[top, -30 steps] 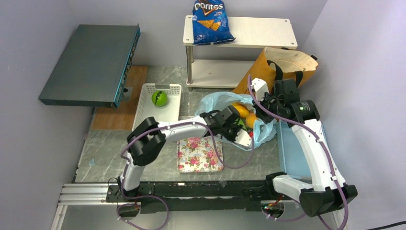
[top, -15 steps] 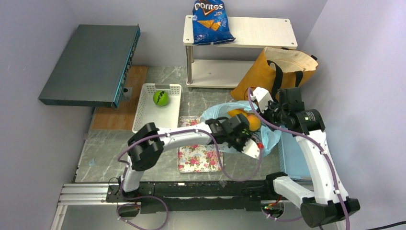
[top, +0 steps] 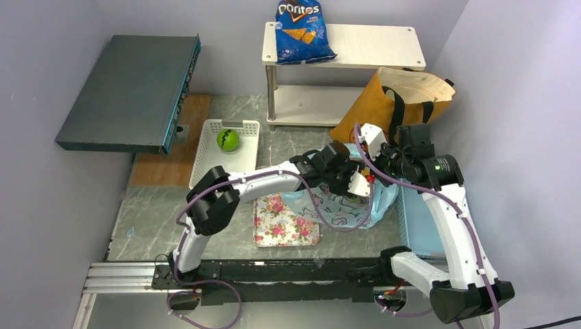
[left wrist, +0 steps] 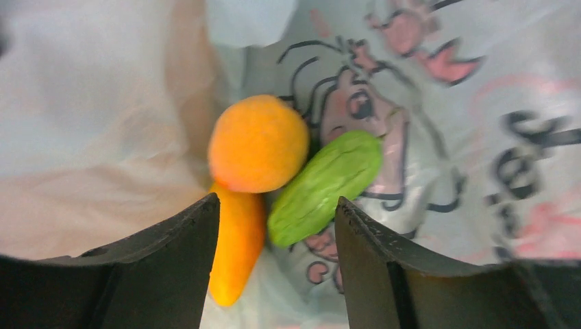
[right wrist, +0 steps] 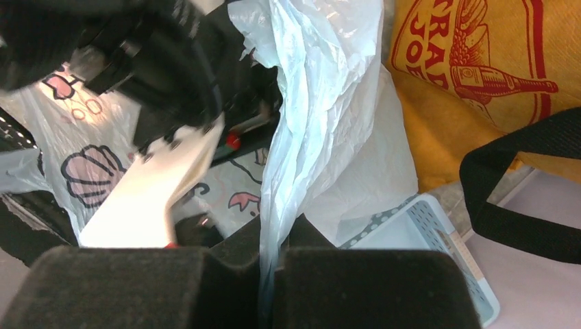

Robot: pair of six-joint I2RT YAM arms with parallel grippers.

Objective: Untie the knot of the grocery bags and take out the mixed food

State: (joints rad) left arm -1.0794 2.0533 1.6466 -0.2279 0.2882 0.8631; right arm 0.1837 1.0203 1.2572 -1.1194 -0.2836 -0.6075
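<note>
Nearest the arm bases, the top view shows a floral mat [top: 284, 223] with the light-blue plastic bag [top: 342, 205] lying over its far right corner. The bag's inside is revealed only by the left wrist view. There the left gripper [left wrist: 275, 204] is seen with jaws spread before an orange round fruit [left wrist: 258, 142], which is touched by a mango [left wrist: 236, 247] and a long green vegetable [left wrist: 325, 185]. Only in the right wrist view is the right gripper [right wrist: 267, 257] seen with jaws pressed together on a fold of the bag's film. Beyond, "RAD" and "JOE" can be read in the dark-red logo [right wrist: 473, 55] on the tote [right wrist: 438, 137], beside a black strap [right wrist: 507, 219]. Farther off, a green round fruit [top: 227, 140] is seen in a white basket [top: 205, 154], and "Doritos" is read on the blue bag [top: 299, 31] on the shelf [top: 370, 44].
</note>
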